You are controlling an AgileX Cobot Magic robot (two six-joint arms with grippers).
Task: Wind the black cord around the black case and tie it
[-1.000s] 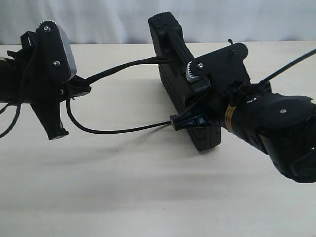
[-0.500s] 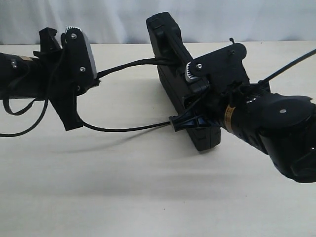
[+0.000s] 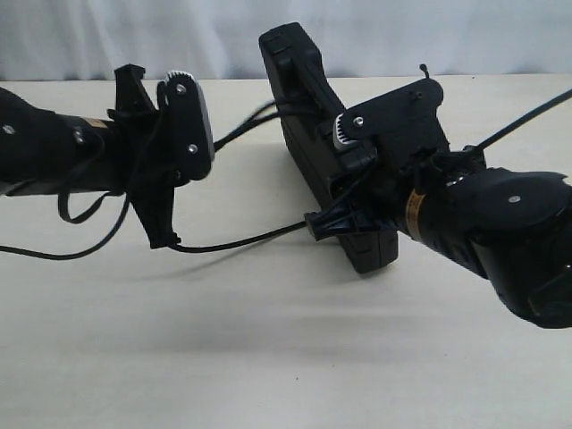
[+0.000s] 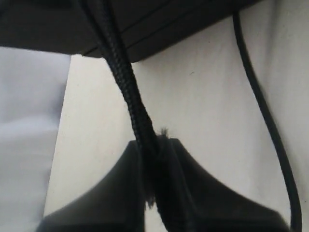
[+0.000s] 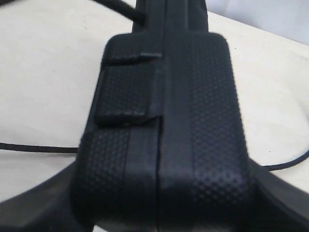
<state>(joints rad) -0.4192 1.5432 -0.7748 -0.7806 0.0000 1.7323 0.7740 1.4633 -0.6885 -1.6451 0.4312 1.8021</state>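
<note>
The black case (image 3: 302,116) is held up off the table, handle end away from the right arm. My right gripper (image 3: 353,214) is shut on its near short end; in the right wrist view the textured case (image 5: 164,116) fills the space between the fingers (image 5: 38,208). My left gripper (image 3: 204,154) sits left of the case, shut on the black cord (image 3: 246,125), which runs to the case's handle. The left wrist view shows the braided cord (image 4: 126,84) pinched at the gripper (image 4: 154,164), with frayed fibres there. A thinner strand (image 3: 241,237) sags through the air above the table to the case's near end.
The beige table (image 3: 268,349) stretches in front of both arms. A pale backdrop (image 3: 223,36) closes the far side. A robot cable (image 3: 527,116) rises from the right arm, and another (image 3: 54,255) loops under the left arm.
My left gripper has travelled right, toward the case, still holding the cord. The upper stretch of cord has shortened and the lower strand's bend has moved right. The right gripper has stayed put.
</note>
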